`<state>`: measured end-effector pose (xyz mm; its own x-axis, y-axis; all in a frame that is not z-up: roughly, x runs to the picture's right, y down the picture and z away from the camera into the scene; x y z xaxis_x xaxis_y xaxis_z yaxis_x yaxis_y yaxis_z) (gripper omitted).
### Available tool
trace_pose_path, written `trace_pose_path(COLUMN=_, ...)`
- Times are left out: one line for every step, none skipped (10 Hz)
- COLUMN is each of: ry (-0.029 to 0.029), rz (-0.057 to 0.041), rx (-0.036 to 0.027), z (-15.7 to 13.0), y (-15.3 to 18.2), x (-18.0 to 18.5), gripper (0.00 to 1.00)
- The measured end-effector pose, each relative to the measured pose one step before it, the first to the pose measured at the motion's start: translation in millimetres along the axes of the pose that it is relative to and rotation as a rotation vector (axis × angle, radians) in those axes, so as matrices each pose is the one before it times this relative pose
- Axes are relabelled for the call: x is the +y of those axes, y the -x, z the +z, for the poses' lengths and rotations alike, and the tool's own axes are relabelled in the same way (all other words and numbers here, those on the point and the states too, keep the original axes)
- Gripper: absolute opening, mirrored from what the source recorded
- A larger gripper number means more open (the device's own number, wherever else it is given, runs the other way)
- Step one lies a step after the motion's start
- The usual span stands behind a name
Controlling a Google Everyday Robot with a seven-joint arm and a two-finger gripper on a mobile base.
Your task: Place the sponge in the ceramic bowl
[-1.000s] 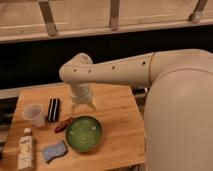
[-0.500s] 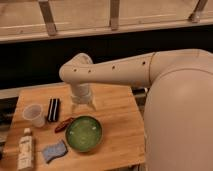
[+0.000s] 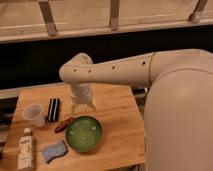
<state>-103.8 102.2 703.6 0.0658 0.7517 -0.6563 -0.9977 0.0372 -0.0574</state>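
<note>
The sponge (image 3: pixel 54 150), a small pale blue-grey pad with wavy edges, lies on the wooden table (image 3: pixel 115 115) near its front left. Just right of it sits the ceramic bowl (image 3: pixel 83 133), round, glossy green and holding nothing. My gripper (image 3: pixel 83 106) hangs from the white arm above the table, just behind the bowl's far rim, well away from the sponge. Nothing shows in it.
A translucent plastic cup (image 3: pixel 34 114) and a black rectangular block (image 3: pixel 53 109) stand at the left. A reddish-brown item (image 3: pixel 63 124) lies by the bowl's left rim. A white bottle (image 3: pixel 25 149) lies at the front left. A dark rail runs behind the table.
</note>
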Motion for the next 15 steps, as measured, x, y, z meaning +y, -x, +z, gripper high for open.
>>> trace_pose_path(ry=0.00001, rz=-0.00001, rx=0.00001, z=-0.01, y=-0.01, x=0.00, gripper=0.65)
trace_pose_path(ry=-0.00003, rz=0.00005, rx=0.00000, z=0.01, y=0.01, x=-0.01, gripper=0.65)
trace_pose_path(ry=0.00000, rz=0.00001, rx=-0.00006, z=-0.03, y=0.00, x=-0.01, gripper=0.65)
trace_pose_path(ry=-0.00002, rz=-0.00004, rx=-0.00001, z=-0.01, y=0.00, x=0.00, gripper=0.65)
trace_pose_path(ry=0.00003, rz=0.00002, rx=-0.00001, z=0.00, y=0.01, x=0.01, gripper=0.65)
trace_pose_path(ry=-0.00001, rz=0.00003, rx=-0.00001, z=-0.01, y=0.00, x=-0.03, gripper=0.65)
trace_pose_path(ry=-0.00002, rz=-0.00005, rx=0.00005, z=0.02, y=-0.02, x=0.01, gripper=0.65)
trace_pose_path(ry=-0.00001, rz=0.00000, rx=-0.00004, z=-0.02, y=0.01, x=0.00, gripper=0.65)
trace_pose_path(ry=0.00002, rz=0.00003, rx=0.00003, z=0.01, y=0.00, x=0.01, gripper=0.65)
trace_pose_path(ry=0.00005, rz=-0.00001, rx=-0.00008, z=-0.02, y=0.02, x=0.00, gripper=0.65)
trace_pose_path(ry=-0.00008, rz=-0.00001, rx=0.00000, z=-0.02, y=-0.02, x=-0.03, gripper=0.65)
trace_pose_path(ry=-0.00114, rz=0.00019, rx=-0.00008, z=-0.42, y=0.41, x=0.05, gripper=0.65)
trace_pose_path(ry=-0.00234, rz=0.00270, rx=0.00196, z=-0.15, y=1.05, x=-0.76, gripper=0.65)
trace_pose_path(ry=0.00869, rz=-0.02433, rx=0.00116, z=-3.55, y=5.57, x=0.73, gripper=0.65)
trace_pose_path(ry=0.01036, rz=-0.06967, rx=-0.01492, z=-8.08, y=5.92, x=2.34, gripper=0.65)
